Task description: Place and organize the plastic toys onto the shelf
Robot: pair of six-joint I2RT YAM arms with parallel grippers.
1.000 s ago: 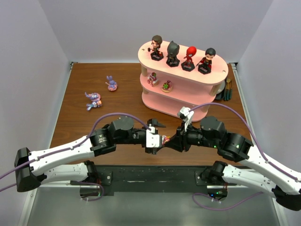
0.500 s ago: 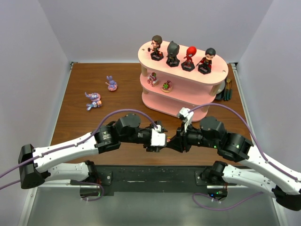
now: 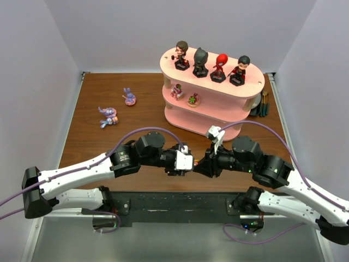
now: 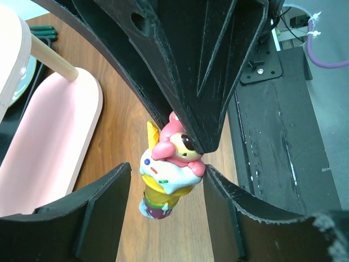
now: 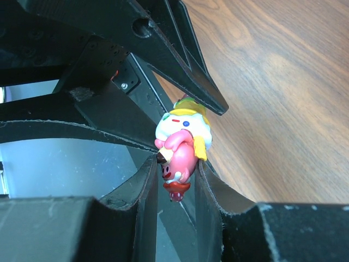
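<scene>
Two hands meet high over the desk (image 3: 142,114), in front of the shelf (image 3: 229,103): the right hand (image 5: 175,166) pinches the pink toy (image 4: 163,185) by its head, while the left hand (image 4: 166,172) stands open, its fingers flanking the toy's lower half, not clamped

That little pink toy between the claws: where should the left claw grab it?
Take the toy by its white-and-yellow lower half, which sticks out free; the right claw pinches the pink head. The left claw should come from the base end, straddling it.
</scene>
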